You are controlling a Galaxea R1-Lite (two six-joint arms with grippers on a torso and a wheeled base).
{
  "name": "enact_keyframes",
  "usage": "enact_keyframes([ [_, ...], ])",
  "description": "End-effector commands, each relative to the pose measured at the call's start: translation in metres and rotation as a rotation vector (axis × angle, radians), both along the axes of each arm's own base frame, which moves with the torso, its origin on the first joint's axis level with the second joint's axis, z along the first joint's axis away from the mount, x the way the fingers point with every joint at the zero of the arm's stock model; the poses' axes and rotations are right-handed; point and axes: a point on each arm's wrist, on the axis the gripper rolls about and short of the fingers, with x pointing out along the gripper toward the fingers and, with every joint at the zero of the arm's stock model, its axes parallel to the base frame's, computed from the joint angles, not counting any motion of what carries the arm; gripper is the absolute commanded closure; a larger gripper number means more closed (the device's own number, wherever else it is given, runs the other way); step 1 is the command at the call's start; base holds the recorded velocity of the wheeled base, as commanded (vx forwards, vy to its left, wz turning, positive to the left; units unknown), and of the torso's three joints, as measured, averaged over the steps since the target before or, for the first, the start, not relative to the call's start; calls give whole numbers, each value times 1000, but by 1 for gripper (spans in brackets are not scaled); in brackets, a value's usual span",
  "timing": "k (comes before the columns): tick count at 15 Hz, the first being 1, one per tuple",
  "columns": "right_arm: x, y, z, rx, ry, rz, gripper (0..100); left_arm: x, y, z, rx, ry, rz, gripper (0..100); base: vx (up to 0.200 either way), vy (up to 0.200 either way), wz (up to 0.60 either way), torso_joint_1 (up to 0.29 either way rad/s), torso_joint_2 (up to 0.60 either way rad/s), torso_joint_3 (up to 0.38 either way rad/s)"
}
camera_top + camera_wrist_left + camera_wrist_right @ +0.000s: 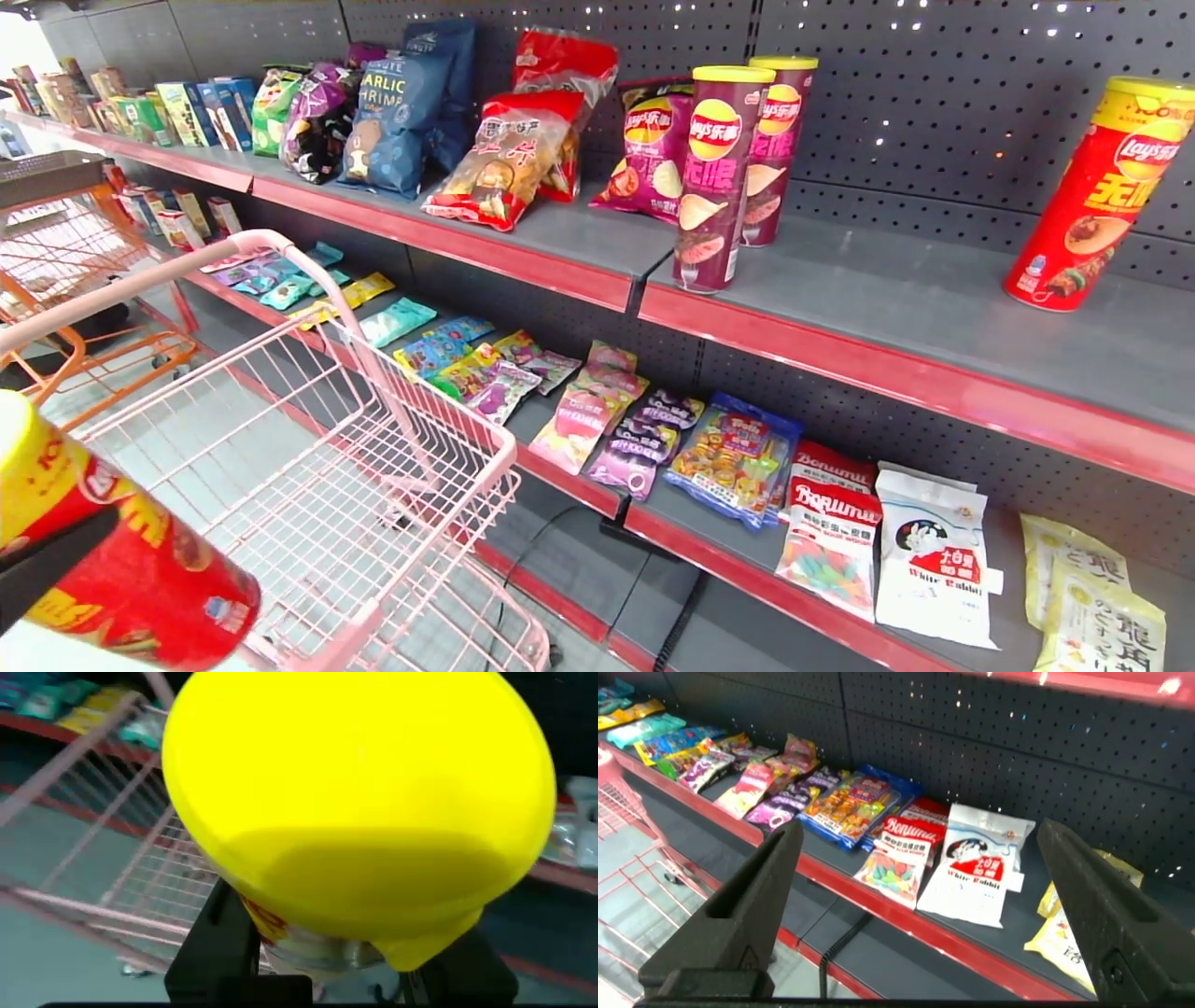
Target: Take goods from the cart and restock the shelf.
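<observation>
Three tiers make up the shelf (523,266), the largest item in the work area, and the upper two are backed by a pegboard panel (934,93). We find the upper tier (887,271) carrying snack bags at its left, two purple cans (719,177) near the middle and a matching red can (1092,196) upright at the far right. Bare grey board lies between the purple cans and that can. The middle tier (1006,541) holds flat sachets and bags laid side by side.

Next in size, the pink cart (215,373) stands in front of the shelf, on the robot's left. An orange cart (75,280) is parked farther off on the floor.

The task's item, a red can (140,569) with a yellow lid, sits low on the left, beside the cart's near rim. The left gripper (336,957) has closed its fingers (220,943) on the can's body just below the lid.

Governing relation: we judge that the free board lies forward, upward and to the right of the held can. The can's long axis is slanted, with the lid towards the robot and the base towards the cart. It must therefore be raised and turned base-down before it can be set beside its match.

The right gripper (920,835) is spread wide and holds nothing, facing the middle tier. The left arm alone has the load.
</observation>
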Motion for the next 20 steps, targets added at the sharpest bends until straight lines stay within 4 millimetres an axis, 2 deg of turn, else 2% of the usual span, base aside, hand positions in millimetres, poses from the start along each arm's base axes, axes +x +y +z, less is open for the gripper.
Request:
enact_keyframes([
  [1, 0, 0, 0, 0, 1, 0, 0, -27, 0, 10, 26, -155, 96, 100, 0, 0, 0, 159, -491, -320],
  [6, 0, 0, 0, 0, 1, 0, 0, -28, 5, 14, 41, -186, 302, 100, 0, 0, 0, 210, -550, -342],
  [13, 0, 0, 0, 0, 1, 0, 0, -33, 5, 17, 48, -190, 301, 100, 0, 0, 0, 209, -505, -298],
  [20, 0, 0, 0, 1, 1, 2, 0, -26, 5, 16, 82, -157, 296, 100, 0, 0, -600, 22, -35, -21],
])
